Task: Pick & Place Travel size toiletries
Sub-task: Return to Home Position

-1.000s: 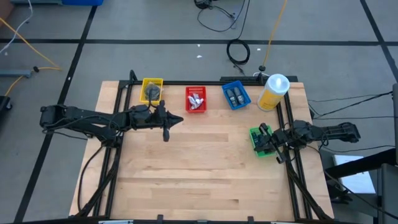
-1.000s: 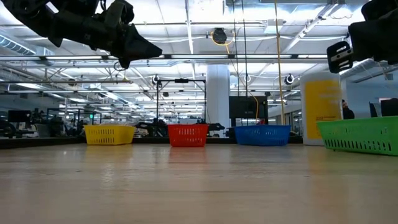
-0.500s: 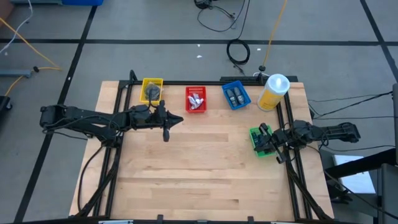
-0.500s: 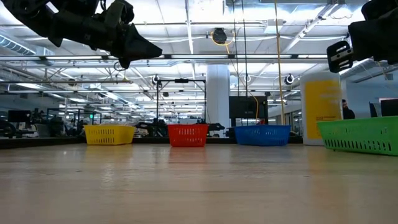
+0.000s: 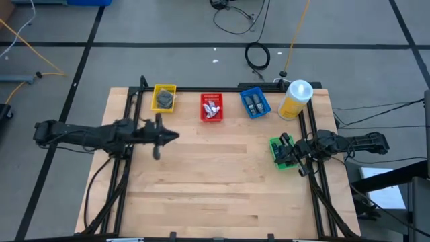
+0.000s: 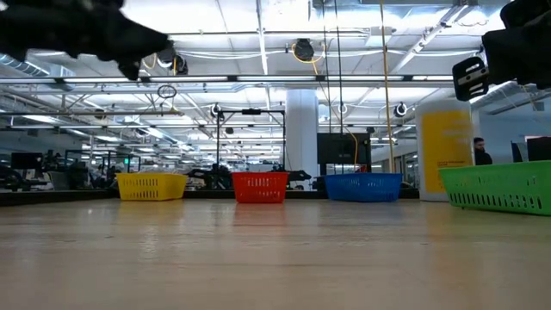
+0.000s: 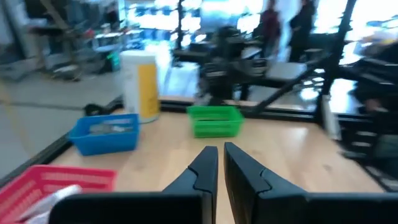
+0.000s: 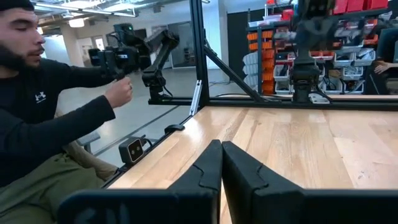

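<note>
The travel size toiletries lie in three baskets along the far edge. Dark-grey items [image 5: 164, 99] are in the yellow basket [image 5: 163, 89], white tubes [image 5: 211, 107] in the red basket [image 5: 210, 117], and small dark bottles [image 5: 253, 103] in the blue basket [image 5: 255, 93]. My left gripper [image 5: 173, 136] [image 7: 217, 163] hangs shut in the air over the table's left part, near side of the yellow basket, holding nothing. My right gripper [image 5: 287, 144] [image 8: 221, 158] waits shut above the green basket [image 5: 279, 154] at the right edge.
A big yellow bottle with a white cap [image 5: 294, 99] stands at the far right corner. A black frame [image 5: 222, 88] runs along the table's far and side edges. Bare wood [image 5: 215, 181] fills the middle and near part. A person [image 8: 43, 99] sits beyond the table's near edge.
My left arm has drawn back toward the table's left edge, its gripper staying shut and passing from near side of the gap between the red and yellow baskets to near side of the yellow one.
</note>
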Robot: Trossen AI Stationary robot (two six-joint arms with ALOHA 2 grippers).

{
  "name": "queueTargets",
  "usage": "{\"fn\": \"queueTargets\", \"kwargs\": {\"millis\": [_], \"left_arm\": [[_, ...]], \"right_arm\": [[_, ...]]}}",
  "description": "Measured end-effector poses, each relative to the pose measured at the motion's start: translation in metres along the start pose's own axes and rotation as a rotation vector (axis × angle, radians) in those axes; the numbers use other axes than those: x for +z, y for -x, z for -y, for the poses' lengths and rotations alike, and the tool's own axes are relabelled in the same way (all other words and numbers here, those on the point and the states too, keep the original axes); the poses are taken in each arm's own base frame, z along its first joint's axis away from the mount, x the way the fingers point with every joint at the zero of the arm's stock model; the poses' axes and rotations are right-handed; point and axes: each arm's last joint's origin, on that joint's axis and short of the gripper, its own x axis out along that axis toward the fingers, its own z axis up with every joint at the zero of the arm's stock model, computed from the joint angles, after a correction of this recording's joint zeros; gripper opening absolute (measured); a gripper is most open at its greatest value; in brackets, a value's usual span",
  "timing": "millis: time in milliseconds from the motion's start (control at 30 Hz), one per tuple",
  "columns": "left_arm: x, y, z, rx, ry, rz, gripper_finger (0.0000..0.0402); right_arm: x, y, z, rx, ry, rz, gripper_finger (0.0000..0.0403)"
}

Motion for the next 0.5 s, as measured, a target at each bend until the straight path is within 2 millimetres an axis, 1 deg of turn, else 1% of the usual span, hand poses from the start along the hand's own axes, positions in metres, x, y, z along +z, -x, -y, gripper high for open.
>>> {"fn": "queueTargets", "kwargs": {"millis": [167, 233, 367, 500], "left_arm": [[-0.026, 0.025, 0.007, -0.075, 0.003, 0.073, 0.0026], [-0.033, 0.033, 0.008, -0.098, 0.005, 0.11, 0.0026], [-0.044, 0.042, 0.008, -0.111, -0.03, 0.151, 0.0026], [-0.056, 0.048, 0.007, -0.107, -0.043, 0.122, 0.0026]], "right_arm": [[0.0, 0.0, 0.0, 0.0, 0.001, 0.002, 0.0004], [0.0, 0.0, 0.0, 0.0, 0.001, 0.002, 0.0004], [0.0, 0.0, 0.0, 0.0, 0.001, 0.002, 0.0002], [0.0, 0.0, 0.0, 0.0, 0.0, 0.002, 0.0002]]}}
